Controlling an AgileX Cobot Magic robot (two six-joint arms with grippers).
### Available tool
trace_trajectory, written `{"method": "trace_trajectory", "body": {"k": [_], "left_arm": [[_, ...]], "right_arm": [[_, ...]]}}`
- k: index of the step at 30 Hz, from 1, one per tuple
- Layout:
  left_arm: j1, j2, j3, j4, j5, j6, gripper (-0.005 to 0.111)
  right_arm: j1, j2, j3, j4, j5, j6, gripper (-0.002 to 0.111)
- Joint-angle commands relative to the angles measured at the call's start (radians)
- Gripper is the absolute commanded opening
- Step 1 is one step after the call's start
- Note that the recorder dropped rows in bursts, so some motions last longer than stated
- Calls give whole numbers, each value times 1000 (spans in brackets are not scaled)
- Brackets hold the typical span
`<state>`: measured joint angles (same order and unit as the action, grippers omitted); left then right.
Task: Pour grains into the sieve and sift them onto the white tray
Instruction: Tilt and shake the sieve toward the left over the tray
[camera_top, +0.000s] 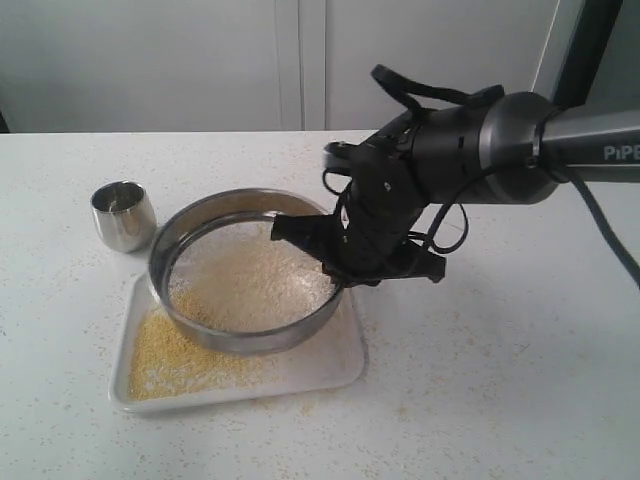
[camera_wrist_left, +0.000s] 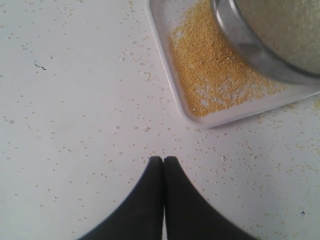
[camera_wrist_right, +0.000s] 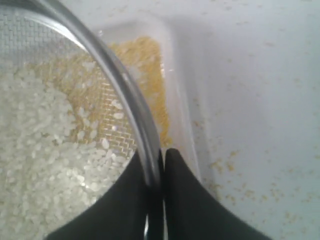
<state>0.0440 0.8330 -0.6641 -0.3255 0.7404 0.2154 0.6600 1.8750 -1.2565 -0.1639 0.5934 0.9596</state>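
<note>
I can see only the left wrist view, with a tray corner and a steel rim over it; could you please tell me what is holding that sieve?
Observer: The right claw is clamped on the rim of the sieve, with one finger inside and one outside.
Operator: Thank you. What lies on the mesh?
Observer: Mostly whitish rice-like grains.
Operator: Is anything else standing nearby?
Observer: A steel cup stands upright on the table, beside the sieve and off the white tray.
</note>
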Motion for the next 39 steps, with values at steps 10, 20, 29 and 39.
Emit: {"method": "trace_trajectory", "body": {"k": [10, 20, 29, 39], "left_arm": [[3, -6, 5, -11, 12, -1, 0], [3, -6, 5, -11, 12, -1, 0], [3, -6, 5, -11, 12, -1, 0], [3, -6, 5, -11, 12, -1, 0]], "right_arm": [[-7, -10, -11, 47, -50, -17, 0], [7, 1, -11, -64, -68, 118, 0], [4, 3, -11, -165, 5, 184, 0], [5, 10, -11, -144, 22, 170, 0]]}}
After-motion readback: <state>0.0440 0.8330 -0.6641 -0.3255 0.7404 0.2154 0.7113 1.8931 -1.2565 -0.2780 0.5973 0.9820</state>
